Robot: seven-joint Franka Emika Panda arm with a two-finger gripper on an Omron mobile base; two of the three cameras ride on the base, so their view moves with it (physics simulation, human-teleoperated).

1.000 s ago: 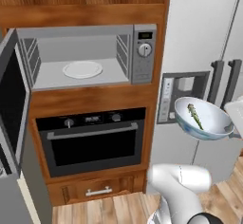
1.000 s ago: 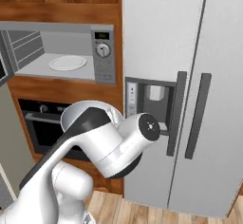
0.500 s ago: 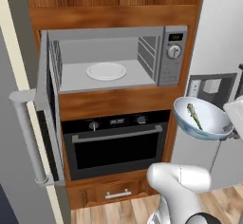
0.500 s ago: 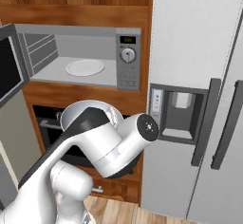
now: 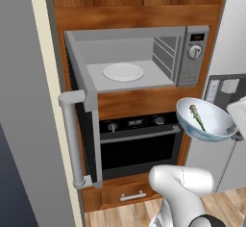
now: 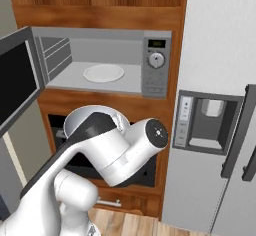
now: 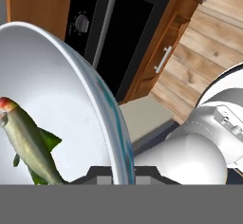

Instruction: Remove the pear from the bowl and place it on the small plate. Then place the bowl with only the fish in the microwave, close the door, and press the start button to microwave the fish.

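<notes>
Arm rises from the base at lower right of left base view, white w/ dark joints, elbow bent, forearm reaching up & to the right. In right base view the big white elbow joint sits low centre, dark link sloping down left. Gripper [image 7: 122, 171] is clamped tight on the rim of the bowl [image 5: 207, 120], one finger each side of the wall, holding it up, tilted, w/ the fish [image 5: 197, 117] inside.

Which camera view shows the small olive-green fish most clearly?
The hand view: the olive-green fish lies large inside the glossy white bowl. The left base view shows it small; in the right base view the arm hides it.
</notes>
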